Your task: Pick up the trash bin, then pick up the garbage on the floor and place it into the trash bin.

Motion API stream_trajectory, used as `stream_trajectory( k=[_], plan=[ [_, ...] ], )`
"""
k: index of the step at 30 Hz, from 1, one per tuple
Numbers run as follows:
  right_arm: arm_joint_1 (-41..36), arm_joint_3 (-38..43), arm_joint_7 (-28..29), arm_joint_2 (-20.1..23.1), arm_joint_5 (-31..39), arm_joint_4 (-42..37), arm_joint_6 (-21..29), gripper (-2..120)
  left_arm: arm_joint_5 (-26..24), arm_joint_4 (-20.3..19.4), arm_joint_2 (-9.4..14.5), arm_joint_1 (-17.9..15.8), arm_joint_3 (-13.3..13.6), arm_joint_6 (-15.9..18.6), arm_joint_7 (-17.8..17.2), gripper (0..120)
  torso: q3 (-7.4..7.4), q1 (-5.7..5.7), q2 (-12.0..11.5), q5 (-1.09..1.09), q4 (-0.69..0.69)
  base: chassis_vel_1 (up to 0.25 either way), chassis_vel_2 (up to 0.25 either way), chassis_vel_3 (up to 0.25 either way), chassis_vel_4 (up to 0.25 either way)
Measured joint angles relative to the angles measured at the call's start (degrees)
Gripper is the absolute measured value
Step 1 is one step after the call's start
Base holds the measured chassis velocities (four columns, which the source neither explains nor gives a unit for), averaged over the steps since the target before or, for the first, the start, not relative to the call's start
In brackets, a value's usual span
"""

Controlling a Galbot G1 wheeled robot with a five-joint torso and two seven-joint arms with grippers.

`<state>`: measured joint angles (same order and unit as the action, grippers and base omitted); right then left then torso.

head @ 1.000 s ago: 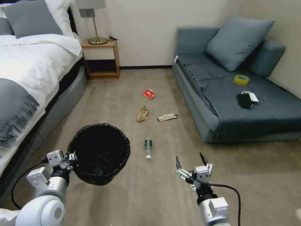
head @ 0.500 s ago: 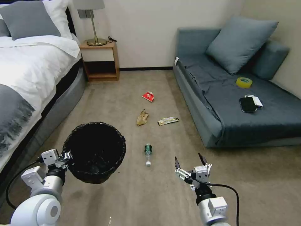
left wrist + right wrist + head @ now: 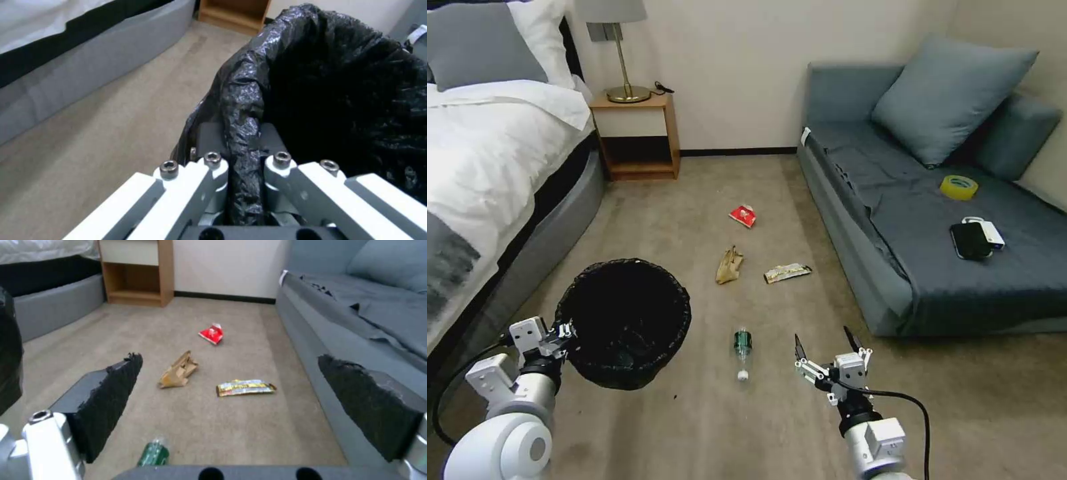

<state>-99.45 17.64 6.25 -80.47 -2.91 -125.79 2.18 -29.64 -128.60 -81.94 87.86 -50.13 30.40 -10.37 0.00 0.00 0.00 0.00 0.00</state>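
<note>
Trash bin (image 3: 624,323) mouth up, rim pinched by left gripper (image 3: 564,331), right gripper (image 3: 824,347) wide open, empty, bottle (image 3: 742,350) cap toward robot.

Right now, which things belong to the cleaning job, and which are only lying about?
Job: trash bin held by left gripper; bottle, paper bag, gold wrapper, red packet; right gripper, open.
Lying about: tape roll, phone.

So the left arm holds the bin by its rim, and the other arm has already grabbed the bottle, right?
Not quite. The left gripper does hold the bin by its rim, but the right gripper is open and empty. The head view shows the bottle lying on the carpet beside it.
</note>
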Motion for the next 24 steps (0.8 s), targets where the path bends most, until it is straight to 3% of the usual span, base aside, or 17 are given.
stream_trajectory(
  k=[14,18,24],
  plan=[
    [1.6,-3.4,0.5,0.2,0.1,3.1,-0.7,100,2.0,1.1,0.2,0.6,-1.7,-0.1,2.5,4,0.01,0.0,0.0,0.0,0.0,-0.147,0.148,0.147,-0.141],
    [3.1,-5.3,0.5,0.7,1.8,4.4,1.2,100,3.2,1.8,0.4,0.9,-2.8,-0.6,4.2,4,0.01,0.0,0.0,0.0,0.0,-0.013,0.033,0.021,-0.055],
    [8.5,-11.2,3.0,2.1,6.7,8.3,8.6,100,3.8,2.1,0.4,1.7,-4.1,-1.0,6.1,4,0.0,0.0,0.0,-0.01,0.0,0.0,0.0,0.0,0.0]
  ],
)
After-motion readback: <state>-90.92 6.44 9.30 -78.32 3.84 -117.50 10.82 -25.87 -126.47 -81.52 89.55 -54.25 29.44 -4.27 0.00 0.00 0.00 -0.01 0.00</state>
